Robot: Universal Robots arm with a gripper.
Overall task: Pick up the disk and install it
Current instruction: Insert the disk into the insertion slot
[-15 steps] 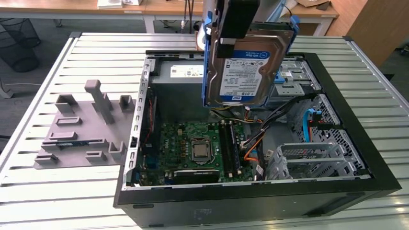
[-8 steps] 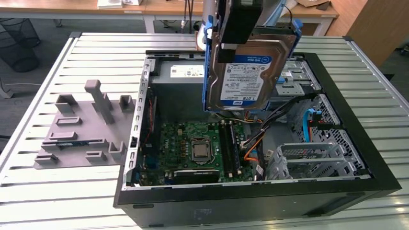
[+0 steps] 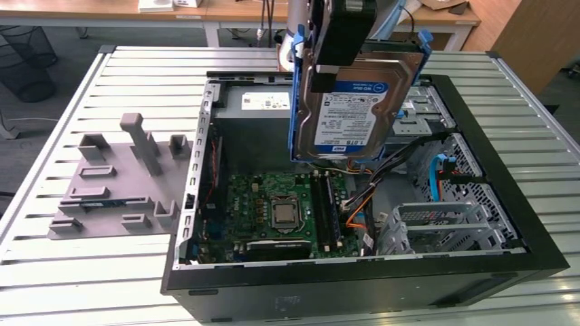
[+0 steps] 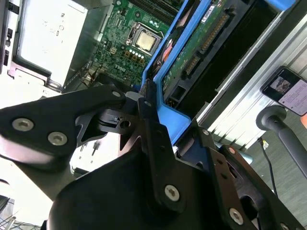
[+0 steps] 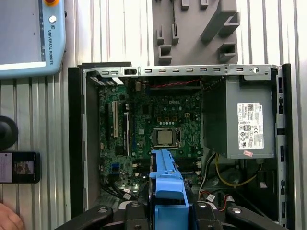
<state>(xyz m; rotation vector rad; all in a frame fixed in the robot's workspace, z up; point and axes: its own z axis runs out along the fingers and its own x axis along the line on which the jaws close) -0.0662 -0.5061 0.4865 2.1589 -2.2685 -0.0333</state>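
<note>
the disk [image 3: 355,115] hangs upright under the gripper [image 3: 328,71], which clenches its blue frame. the gripper points down over the open case [image 3: 363,280].

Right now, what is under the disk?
The open case, its motherboard and CPU socket lie below the disk, held by the claw. The board strip beneath its carrier is covered.

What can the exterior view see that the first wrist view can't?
Exterior view: the disk's silver face and label, hanging upright over the open computer case, plus a drive cage. First wrist view: a control tablet, a phone and a hand beside the case. Both: the disk's blue frame, the motherboard and the grey power supply.
</note>
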